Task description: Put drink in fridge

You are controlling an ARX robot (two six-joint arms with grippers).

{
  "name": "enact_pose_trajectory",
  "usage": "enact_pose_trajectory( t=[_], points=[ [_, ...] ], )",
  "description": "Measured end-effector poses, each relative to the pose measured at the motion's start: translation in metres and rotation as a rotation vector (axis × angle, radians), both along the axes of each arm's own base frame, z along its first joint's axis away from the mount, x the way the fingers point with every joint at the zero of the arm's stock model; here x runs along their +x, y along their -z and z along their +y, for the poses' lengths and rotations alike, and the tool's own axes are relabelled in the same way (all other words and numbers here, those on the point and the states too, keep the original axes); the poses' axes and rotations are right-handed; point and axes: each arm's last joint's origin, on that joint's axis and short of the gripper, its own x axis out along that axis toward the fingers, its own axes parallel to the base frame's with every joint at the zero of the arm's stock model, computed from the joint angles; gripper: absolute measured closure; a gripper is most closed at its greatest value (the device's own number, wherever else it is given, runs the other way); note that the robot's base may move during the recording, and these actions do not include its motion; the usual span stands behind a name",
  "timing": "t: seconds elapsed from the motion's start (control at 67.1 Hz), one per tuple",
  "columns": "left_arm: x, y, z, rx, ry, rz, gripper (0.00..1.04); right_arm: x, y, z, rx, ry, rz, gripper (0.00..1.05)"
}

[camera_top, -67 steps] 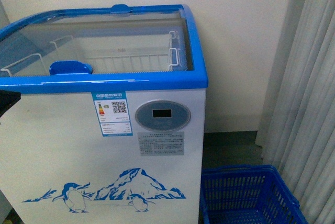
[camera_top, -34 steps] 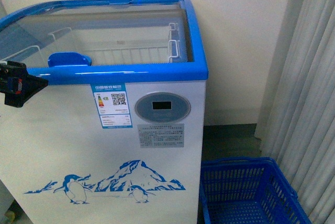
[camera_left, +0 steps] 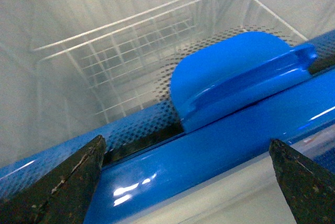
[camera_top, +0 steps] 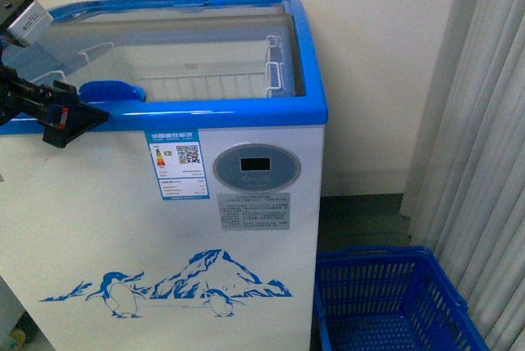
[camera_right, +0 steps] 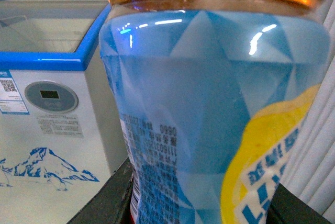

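The fridge [camera_top: 246, 285] is a white chest freezer with a blue rim, a curved glass top, a penguin graphic and a round grey display. My left gripper [camera_top: 80, 117] is open at the front rim's left end, beside the blue lid handle [camera_top: 111, 91]. In the left wrist view the open gripper [camera_left: 183, 182] straddles the blue rim [camera_left: 209, 150] just short of the handle [camera_left: 235, 72]. My right gripper [camera_right: 201, 203] is shut on the drink [camera_right: 209, 103], whose light-blue and yellow label and amber liquid fill that view; its cap is out of view. The fridge [camera_right: 47, 103] stands beyond it.
White wire baskets [camera_top: 205, 84] hang inside the fridge under the glass. A blue plastic basket [camera_top: 385, 302] stands on the floor to the fridge's right. Grey curtains [camera_top: 484, 162] hang at the far right. A pale wall is behind.
My left gripper has come into the front view from the left and risen to the fridge's front rim, moving right toward the lid handle.
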Motion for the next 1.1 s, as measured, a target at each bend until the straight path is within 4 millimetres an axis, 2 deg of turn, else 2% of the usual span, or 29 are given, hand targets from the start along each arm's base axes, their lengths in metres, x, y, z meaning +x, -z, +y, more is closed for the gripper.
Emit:
enact_pose_trajectory(
  t=[0.089, 0.164, 0.268, 0.82, 1.103],
  points=[
    [0.009, -0.002, -0.002, -0.005, 0.034, -0.011, 0.08, 0.000, 0.000, 0.000, 0.000, 0.000, 0.000, 0.65],
    [0.024, -0.013, -0.003, 0.032, -0.008, -0.051, 0.08, 0.000, 0.000, 0.000, 0.000, -0.005, 0.000, 0.65],
    [0.036, -0.012, -0.003, 0.040, -0.005, -0.059, 0.08, 0.000, 0.000, 0.000, 0.000, 0.000, 0.000, 0.65],
    [0.070, -0.013, -0.002, 0.034, -0.013, -0.098, 0.08, 0.000, 0.000, 0.000, 0.000, -0.001, 0.000, 0.65],
    [0.101, -0.024, -0.004, 0.035, -0.060, -0.124, 0.08, 0.000, 0.000, 0.000, 0.000, -0.001, 0.000, 0.65]
  ],
)
